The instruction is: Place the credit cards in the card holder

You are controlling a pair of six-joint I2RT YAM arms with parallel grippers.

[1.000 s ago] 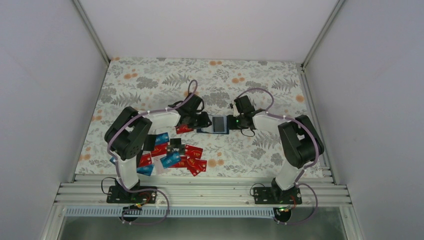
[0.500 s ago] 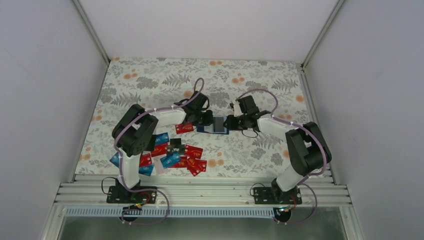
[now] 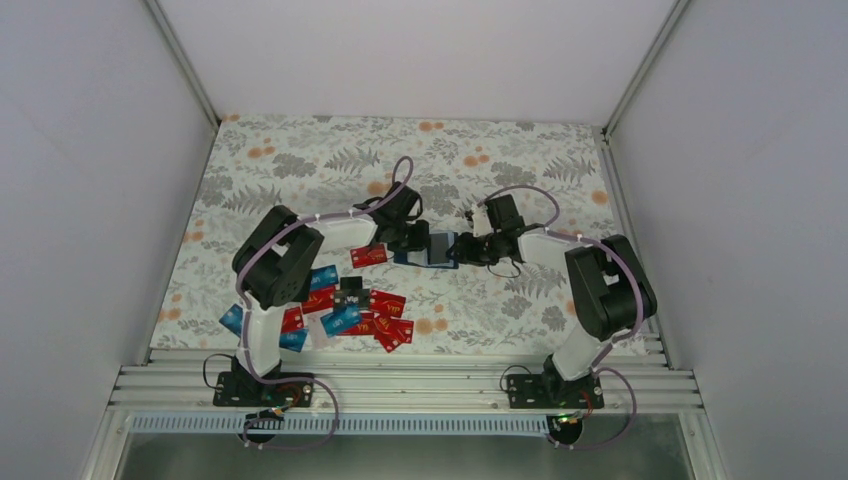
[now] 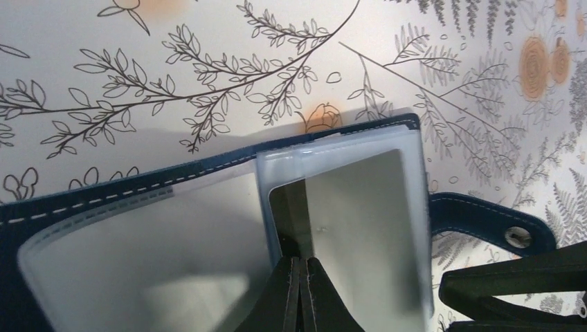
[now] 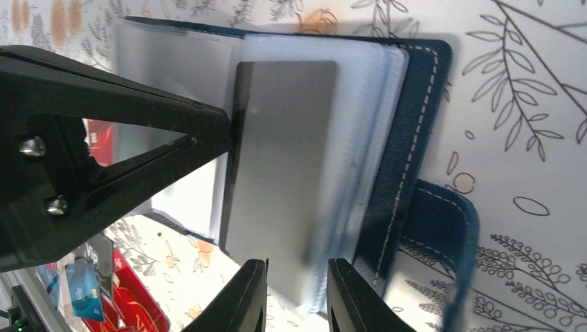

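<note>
Left claw (image 4: 299, 283) pressed together, tips against dark grey plastic card (image 5: 284, 152) partly in clear sleeve (image 5: 360, 173) of open navy-blue stitched card holder (image 5: 415, 124), mid floral counter (image 3: 300, 170). Right claw (image 5: 296, 297) slightly spread over sleeve edge. Risk: holder unbraced, slides under push; sleeve buckles, card jams or pops out.

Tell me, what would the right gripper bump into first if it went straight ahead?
Probably the holder: its clear sleeves, holding a grey card, sit right at the right gripper, their edge about between its open jaws. Depth is hard to judge.
</note>
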